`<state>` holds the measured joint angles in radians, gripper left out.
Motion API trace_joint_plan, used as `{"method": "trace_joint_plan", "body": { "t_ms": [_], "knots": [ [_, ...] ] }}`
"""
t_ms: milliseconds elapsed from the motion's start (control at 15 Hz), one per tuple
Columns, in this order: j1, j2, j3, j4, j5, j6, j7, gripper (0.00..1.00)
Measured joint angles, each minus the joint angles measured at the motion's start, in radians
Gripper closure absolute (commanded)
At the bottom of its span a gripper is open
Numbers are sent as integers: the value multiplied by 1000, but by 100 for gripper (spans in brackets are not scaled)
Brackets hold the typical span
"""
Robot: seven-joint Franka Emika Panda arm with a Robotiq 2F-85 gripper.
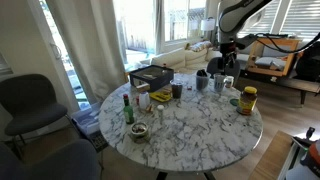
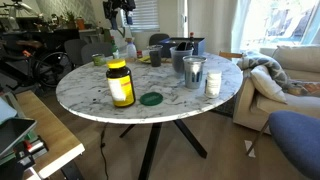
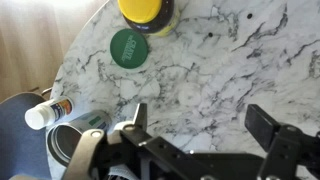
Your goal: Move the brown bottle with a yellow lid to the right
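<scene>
Two black fingers (image 3: 137, 125) of the tool (image 3: 195, 115) stand spread wide with nothing between them, only bare marble showing in the gap in the wrist view. The stout amber-brown bottle with a yellow screw lid (image 3: 145, 12) stands upright on the round white marble table (image 3: 230, 70). It is close to the table's edge, with a flat round green disc (image 3: 129, 47) lying just beside it.

The relation that matters is this: in the wrist view the bottle sits ahead of the tool, at the top of the picture, and off to the left of the line that runs midway between the fingers. Only its lid and shoulder show there, seen from above, so its long axis is vertical and points roughly up at the camera. In both exterior views the bottle (image 1: 248, 99) (image 2: 120, 83) stands apart from the cluster of mugs and cups (image 1: 215, 82), and the tool is raised above the table, not touching it.

My judgement is that the approach is not finished. The tool has to travel forward and shift sideways to centre the lid between the fingers, then come down over it. The green disc lies on the near side and could be nudged on the way.
</scene>
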<state>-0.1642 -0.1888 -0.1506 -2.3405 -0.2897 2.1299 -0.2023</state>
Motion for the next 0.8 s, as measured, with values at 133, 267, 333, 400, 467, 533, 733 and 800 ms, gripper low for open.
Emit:
{"method": "trace_joint_plan", "body": {
  "t_ms": [133,267,333,400,467,533,733,800],
  "knots": [
    [0,0,0,0,0,0,0,0],
    [0,0,0,0,0,0,0,0],
    [0,0,0,0,0,0,0,0],
    [0,0,0,0,0,0,0,0],
    [-1,0,0,0,-2,-7,1,0],
    [-3,-2,-1,0,-10,-27,5,0],
    [-25,-23,-14,-21,-31,-106,24,0],
    [-34,-35,-21,-40,-34,-128,29,0]
  ]
}}
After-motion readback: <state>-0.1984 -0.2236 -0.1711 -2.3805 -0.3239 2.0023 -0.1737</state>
